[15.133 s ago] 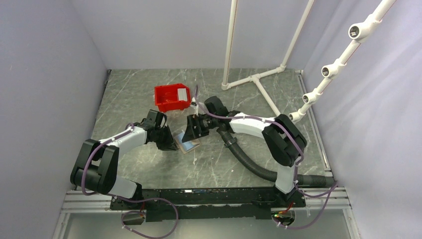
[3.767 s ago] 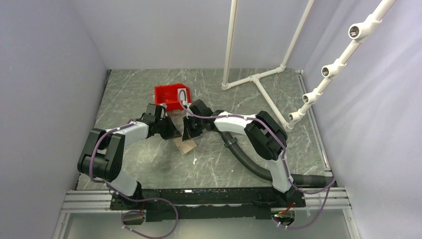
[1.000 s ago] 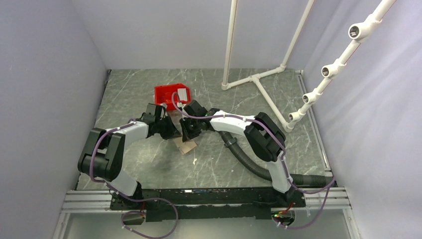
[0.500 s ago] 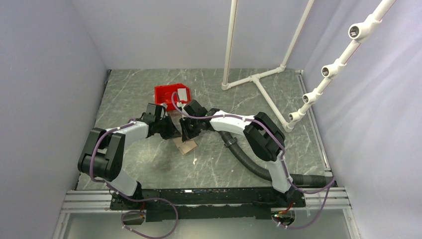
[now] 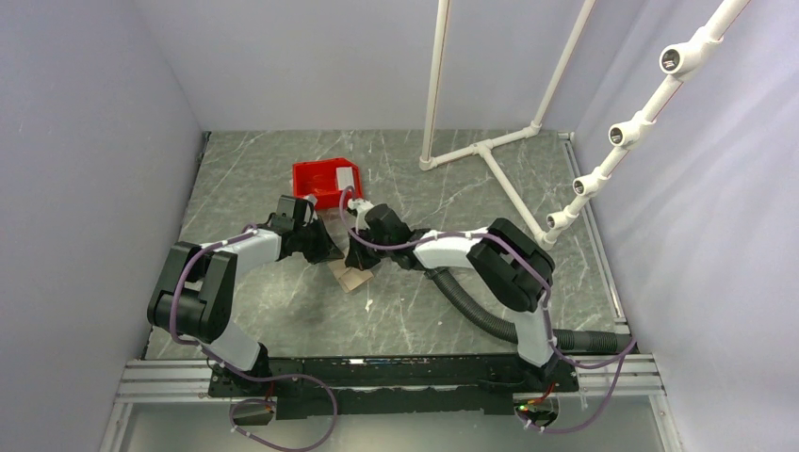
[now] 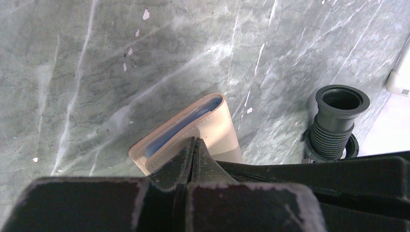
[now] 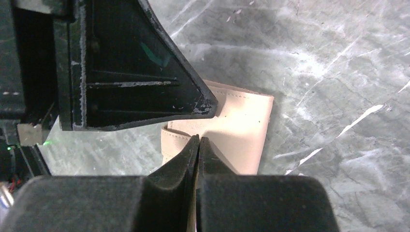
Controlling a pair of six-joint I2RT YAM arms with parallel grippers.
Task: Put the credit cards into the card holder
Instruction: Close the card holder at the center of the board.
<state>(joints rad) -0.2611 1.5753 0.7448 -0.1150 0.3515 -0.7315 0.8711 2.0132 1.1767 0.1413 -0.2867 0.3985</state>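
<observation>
From my overhead feed I see a grey-green marbled tabletop (image 5: 254, 169) with pale veins, boxed in by plain lilac-grey walls (image 5: 85, 141) on the left, back and right. A white pipe frame (image 5: 435, 85) stands toward the far right, and a pipe arm with open fittings (image 5: 650, 104) slants alongside. An aluminium rail (image 5: 160, 381) edges the near side. Light looks soft, probably from above

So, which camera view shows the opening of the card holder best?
The left wrist view: the card holder faces it mouth-on, with a blue card visible inside the slot. The right wrist view shows only its flat stitched face. The top view shows just a small tan patch.
</observation>
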